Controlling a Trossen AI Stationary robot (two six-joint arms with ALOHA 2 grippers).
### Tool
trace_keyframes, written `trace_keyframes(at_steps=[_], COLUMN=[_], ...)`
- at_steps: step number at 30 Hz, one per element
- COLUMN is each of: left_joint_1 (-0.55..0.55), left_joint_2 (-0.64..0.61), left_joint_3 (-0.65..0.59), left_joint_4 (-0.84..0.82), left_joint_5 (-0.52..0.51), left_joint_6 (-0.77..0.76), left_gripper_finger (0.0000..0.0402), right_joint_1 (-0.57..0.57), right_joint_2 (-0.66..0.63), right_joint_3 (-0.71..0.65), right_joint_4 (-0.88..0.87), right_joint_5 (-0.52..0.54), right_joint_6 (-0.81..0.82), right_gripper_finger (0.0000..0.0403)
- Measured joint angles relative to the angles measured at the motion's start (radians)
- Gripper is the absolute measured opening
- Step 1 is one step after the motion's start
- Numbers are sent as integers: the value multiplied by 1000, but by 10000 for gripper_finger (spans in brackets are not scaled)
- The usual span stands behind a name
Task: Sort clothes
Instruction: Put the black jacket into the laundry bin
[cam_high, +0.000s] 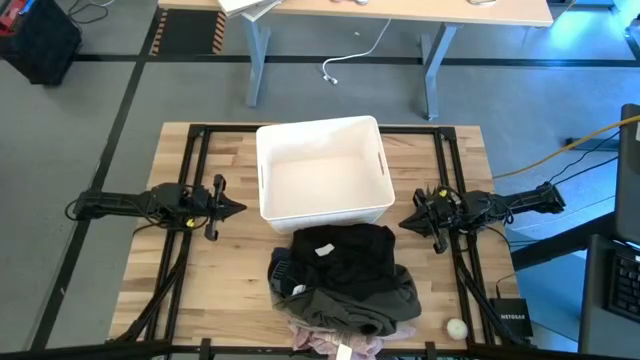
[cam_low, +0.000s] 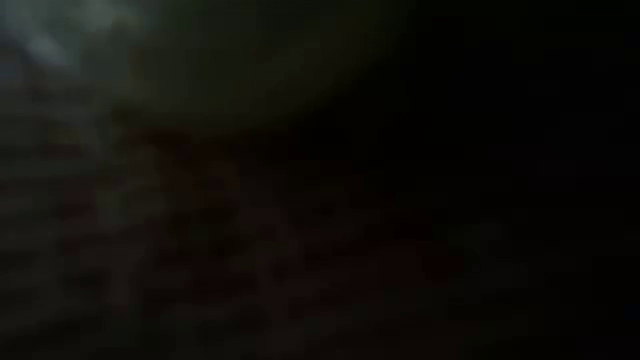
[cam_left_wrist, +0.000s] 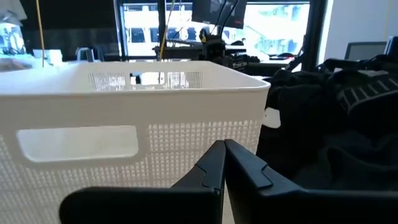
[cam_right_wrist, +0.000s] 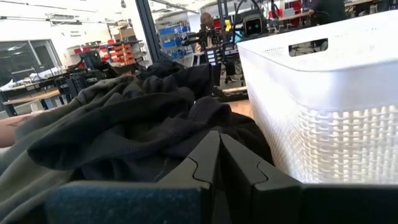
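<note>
A pile of clothes (cam_high: 345, 280) lies on the wooden table near its front edge: a black garment with a white label on top, an olive-khaki one (cam_high: 365, 308) below it, a mottled pink one (cam_high: 335, 342) at the front. The pile also shows in the right wrist view (cam_right_wrist: 124, 118) and the left wrist view (cam_left_wrist: 336, 118). My left gripper (cam_high: 240, 209) is shut and empty left of the white bin (cam_high: 322, 170). My right gripper (cam_high: 404, 222) is shut and empty right of the bin. The low view is dark, blocked by cloth.
The white plastic bin (cam_left_wrist: 124, 124) stands at the table's middle, far of the pile, and holds nothing. A small white ball (cam_high: 456, 327) lies at the front right. A black box (cam_high: 512, 318) sits off the right front corner. Bare wood lies on both sides of the pile.
</note>
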Motion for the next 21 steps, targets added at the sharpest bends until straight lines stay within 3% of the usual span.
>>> trace_keyframes(at_steps=[6,12,21], left_joint_1=[0,0,0], left_joint_2=[0,0,0], left_joint_3=[0,0,0], left_joint_4=[43,197,575], left_joint_5=[-1,-35,-35], left_joint_6=[-43,45,370], left_gripper_finger=[4,4,4], right_joint_1=[0,0,0], right_joint_2=[0,0,3], right_joint_3=[0,0,10], right_joint_4=[75,226,534], right_joint_5=[113,123,147], right_joint_6=[-9,-5,-4], right_gripper_finger=[30,30,30])
